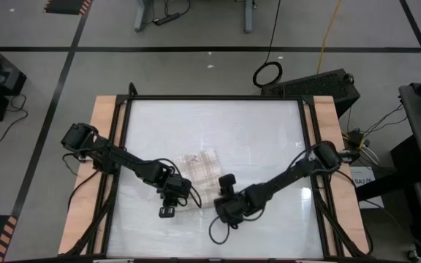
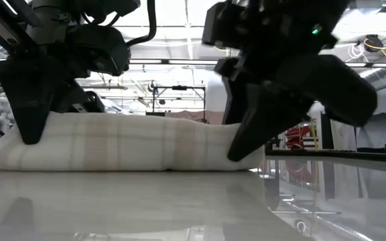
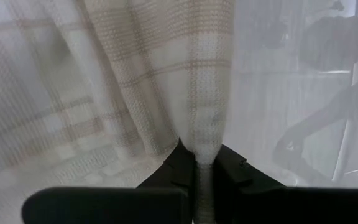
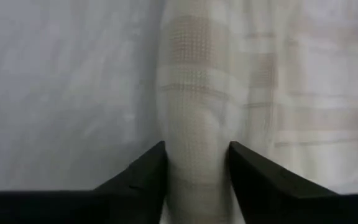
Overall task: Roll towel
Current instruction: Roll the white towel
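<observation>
The towel (image 1: 198, 169) lay near the middle of the table (image 1: 269, 131), a little toward its front edge, its front part bunched into a low, thick fold. The left gripper (image 3: 202, 171) was pinched tight on one end of that fold. The right gripper (image 4: 197, 165) straddled the other end, jaws partway closed around it. The rolling looked barely begun; most of the cloth lay flat.

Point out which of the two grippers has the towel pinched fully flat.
The left gripper: its fingers squeeze the towel thin. The right gripper straddles a thicker fold.
</observation>
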{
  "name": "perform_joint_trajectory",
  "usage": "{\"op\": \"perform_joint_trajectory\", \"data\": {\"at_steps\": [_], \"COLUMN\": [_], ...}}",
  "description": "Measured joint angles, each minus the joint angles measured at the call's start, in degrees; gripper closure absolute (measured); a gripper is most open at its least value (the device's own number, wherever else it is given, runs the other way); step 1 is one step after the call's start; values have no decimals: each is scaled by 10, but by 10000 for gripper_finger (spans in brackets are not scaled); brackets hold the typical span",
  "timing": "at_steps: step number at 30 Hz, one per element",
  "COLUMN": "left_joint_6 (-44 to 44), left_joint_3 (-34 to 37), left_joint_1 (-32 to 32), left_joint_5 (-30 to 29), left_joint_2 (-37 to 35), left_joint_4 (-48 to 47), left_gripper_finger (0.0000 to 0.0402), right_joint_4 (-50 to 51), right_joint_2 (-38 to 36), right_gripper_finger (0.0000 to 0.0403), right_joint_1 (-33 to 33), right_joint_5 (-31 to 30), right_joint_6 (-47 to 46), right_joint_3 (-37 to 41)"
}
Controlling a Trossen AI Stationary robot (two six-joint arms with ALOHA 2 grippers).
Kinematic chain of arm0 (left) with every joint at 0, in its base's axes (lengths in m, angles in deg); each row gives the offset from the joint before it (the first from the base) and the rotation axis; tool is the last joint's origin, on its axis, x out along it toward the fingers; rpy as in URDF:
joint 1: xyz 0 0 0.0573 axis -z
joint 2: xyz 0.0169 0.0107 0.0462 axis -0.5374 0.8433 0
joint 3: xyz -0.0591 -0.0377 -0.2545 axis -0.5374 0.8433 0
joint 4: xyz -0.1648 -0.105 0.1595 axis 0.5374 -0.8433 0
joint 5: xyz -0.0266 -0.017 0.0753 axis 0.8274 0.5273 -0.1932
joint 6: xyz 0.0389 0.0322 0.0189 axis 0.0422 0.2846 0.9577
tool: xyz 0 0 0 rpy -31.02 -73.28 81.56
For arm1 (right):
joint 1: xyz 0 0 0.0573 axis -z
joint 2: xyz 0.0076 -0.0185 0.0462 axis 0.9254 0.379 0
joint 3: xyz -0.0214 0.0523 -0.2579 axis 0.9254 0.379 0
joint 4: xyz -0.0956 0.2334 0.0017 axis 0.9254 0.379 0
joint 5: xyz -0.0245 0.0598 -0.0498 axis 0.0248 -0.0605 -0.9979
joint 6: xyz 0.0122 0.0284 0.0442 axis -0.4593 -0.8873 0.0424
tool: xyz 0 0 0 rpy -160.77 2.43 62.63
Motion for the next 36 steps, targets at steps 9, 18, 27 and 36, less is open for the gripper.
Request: {"op": "perform_joint_trajectory", "data": {"at_steps": [9,18,27,36], "left_joint_6": [25,-41,-96,-103], "left_joint_3": [0,0,0,0], "left_joint_1": [2,26,71,120], "left_joint_5": [-1,-46,-195,-239], "left_joint_2": [0,0,-10,-101], "left_joint_4": [1,5,-41,-103], "left_gripper_finger": [373,324,177,126], "right_joint_4": [2,18,18,10], "right_joint_2": [-7,-33,-17,-17], "right_gripper_finger": [382,393,393,393], "right_joint_1": [69,119,165,189], "right_joint_5": [206,388,477,507], "right_joint_6": [37,79,81,79], "right_joint_3": [-1,0,0,0]}}
